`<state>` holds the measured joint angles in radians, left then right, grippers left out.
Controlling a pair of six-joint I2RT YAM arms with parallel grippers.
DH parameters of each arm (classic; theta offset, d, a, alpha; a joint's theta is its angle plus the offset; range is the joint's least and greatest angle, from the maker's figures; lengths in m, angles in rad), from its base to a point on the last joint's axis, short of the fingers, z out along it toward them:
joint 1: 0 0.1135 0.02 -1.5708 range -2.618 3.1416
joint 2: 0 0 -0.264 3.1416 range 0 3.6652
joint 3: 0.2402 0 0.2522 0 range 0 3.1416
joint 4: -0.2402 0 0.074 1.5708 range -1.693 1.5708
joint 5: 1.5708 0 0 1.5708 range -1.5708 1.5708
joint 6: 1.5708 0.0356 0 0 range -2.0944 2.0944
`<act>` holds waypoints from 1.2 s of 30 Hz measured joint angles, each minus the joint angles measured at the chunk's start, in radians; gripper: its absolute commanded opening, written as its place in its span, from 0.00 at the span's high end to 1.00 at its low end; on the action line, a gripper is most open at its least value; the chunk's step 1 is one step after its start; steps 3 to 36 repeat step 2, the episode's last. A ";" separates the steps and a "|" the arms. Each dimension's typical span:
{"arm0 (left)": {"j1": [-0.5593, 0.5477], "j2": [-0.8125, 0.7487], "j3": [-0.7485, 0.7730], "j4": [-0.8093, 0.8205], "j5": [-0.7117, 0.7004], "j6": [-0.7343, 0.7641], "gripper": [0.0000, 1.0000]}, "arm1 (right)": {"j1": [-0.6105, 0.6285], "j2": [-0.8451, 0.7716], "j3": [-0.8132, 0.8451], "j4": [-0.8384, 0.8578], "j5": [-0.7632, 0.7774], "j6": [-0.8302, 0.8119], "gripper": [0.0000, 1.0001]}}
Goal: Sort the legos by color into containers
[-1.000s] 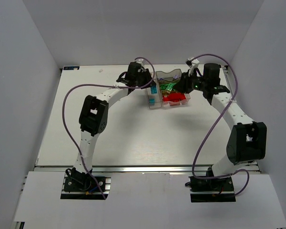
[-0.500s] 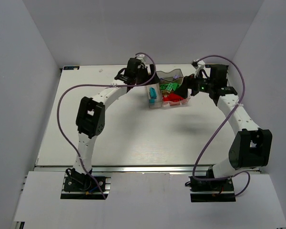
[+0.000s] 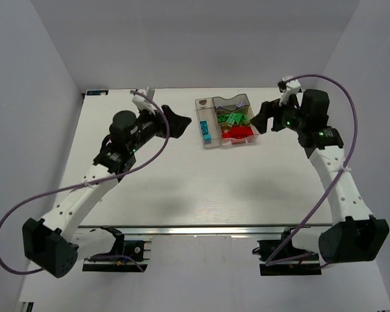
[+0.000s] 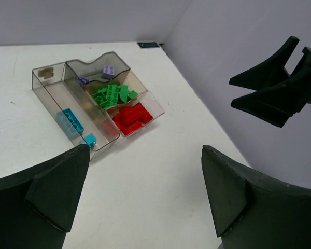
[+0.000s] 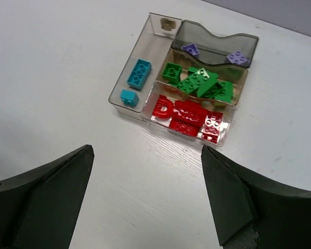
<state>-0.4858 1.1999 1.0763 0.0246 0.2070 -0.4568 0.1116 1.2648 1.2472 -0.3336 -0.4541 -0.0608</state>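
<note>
**Left side.** Your left gripper [image 3: 181, 122] hangs over the table [image 3: 182, 188], left of the containers [image 3: 238, 99] and apart from them, pointing right toward the block. Its fingers stand wide apart with nothing between them. The wrist view of the left gripper [image 4: 145, 153] shows the same gap, with only bare table beneath it.

**Centre.** The containers sit at the far middle of the table as one clear block with a tan-tinted floor.
- **Long narrow compartment:** it runs near to far along the block's left side. Two teal legos [image 3: 207, 129] lie on its floor toward the near end, a longer one and a small one nearer still. A small tan piece [image 5: 168, 23] sits at its far end, and you cannot tell what it is.
- **Three shorter compartments:** these are ranged near to far on the right of the long one.
  - The far one holds two lilac legos [image 5: 237, 58], set apart from each other.
  - The middle one holds the green legos [image 3: 231, 119], heaped, some tilted on others.
  - The near one holds the red legos [image 3: 240, 134], packed close together.

**Right side.** Your right gripper [image 3: 255, 122] hangs just beside the block's right edge in the top view, pointing left. Its fingers are spread wide and hold nothing. The wrist view of the right gripper [image 5: 146, 150] looks down on the whole block from above, touching none of it.
</note>
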 measured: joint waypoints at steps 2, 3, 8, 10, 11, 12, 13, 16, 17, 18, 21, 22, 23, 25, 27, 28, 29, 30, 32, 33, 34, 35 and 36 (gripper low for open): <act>-0.001 -0.060 -0.061 0.022 -0.010 -0.001 0.02 | 0.000 -0.034 -0.010 -0.013 0.039 -0.004 0.11; -0.001 -0.060 -0.061 0.022 -0.010 -0.001 0.02 | 0.000 -0.034 -0.010 -0.013 0.039 -0.004 0.11; -0.001 -0.060 -0.061 0.022 -0.010 -0.001 0.02 | 0.000 -0.034 -0.010 -0.013 0.039 -0.004 0.11; -0.001 -0.060 -0.061 0.022 -0.010 -0.001 0.02 | 0.000 -0.034 -0.010 -0.013 0.039 -0.004 0.11; -0.001 -0.060 -0.061 0.022 -0.010 -0.001 0.02 | 0.000 -0.034 -0.010 -0.013 0.039 -0.004 0.11; -0.001 -0.060 -0.061 0.022 -0.010 -0.001 0.02 | 0.000 -0.034 -0.010 -0.013 0.039 -0.004 0.11; -0.001 -0.060 -0.061 0.022 -0.010 -0.001 0.02 | 0.000 -0.034 -0.010 -0.013 0.039 -0.004 0.11; -0.001 -0.060 -0.061 0.022 -0.010 -0.001 0.02 | 0.000 -0.034 -0.010 -0.013 0.039 -0.004 0.11; -0.001 -0.060 -0.061 0.022 -0.010 -0.001 0.02 | 0.000 -0.034 -0.010 -0.013 0.039 -0.004 0.11; -0.001 -0.060 -0.061 0.022 -0.010 -0.001 0.02 | 0.000 -0.034 -0.010 -0.013 0.039 -0.004 0.11; -0.001 -0.060 -0.061 0.022 -0.010 -0.001 0.02 | 0.000 -0.034 -0.010 -0.013 0.039 -0.004 0.11; -0.001 -0.060 -0.061 0.022 -0.010 -0.001 0.02 | 0.000 -0.034 -0.010 -0.013 0.039 -0.004 0.11; -0.001 -0.060 -0.061 0.022 -0.010 -0.001 0.02 | 0.000 -0.034 -0.010 -0.013 0.039 -0.004 0.11; -0.001 -0.060 -0.061 0.022 -0.010 -0.001 0.02 | 0.000 -0.034 -0.010 -0.013 0.039 -0.004 0.11; -0.001 -0.060 -0.061 0.022 -0.010 -0.001 0.02 | 0.000 -0.034 -0.010 -0.013 0.039 -0.004 0.11; -0.001 -0.060 -0.061 0.022 -0.010 -0.001 0.02 | 0.000 -0.034 -0.010 -0.013 0.039 -0.004 0.11; -0.001 -0.060 -0.061 0.022 -0.010 -0.001 0.02 | 0.000 -0.034 -0.010 -0.013 0.039 -0.004 0.11; -0.001 -0.060 -0.061 0.022 -0.010 -0.001 0.02 | 0.000 -0.034 -0.010 -0.013 0.039 -0.004 0.11; -0.001 -0.060 -0.061 0.022 -0.010 -0.001 0.02 | 0.000 -0.034 -0.010 -0.013 0.039 -0.004 0.11; -0.001 -0.060 -0.061 0.022 -0.010 -0.001 0.02 | 0.000 -0.034 -0.010 -0.013 0.039 -0.004 0.11; -0.001 -0.060 -0.061 0.022 -0.010 -0.001 0.02 | 0.000 -0.034 -0.010 -0.013 0.039 -0.004 0.11; -0.001 -0.060 -0.061 0.022 -0.010 -0.001 0.02 | 0.000 -0.034 -0.010 -0.013 0.039 -0.004 0.11; -0.001 -0.060 -0.061 0.022 -0.010 -0.001 0.02 | 0.000 -0.034 -0.010 -0.013 0.039 -0.004 0.11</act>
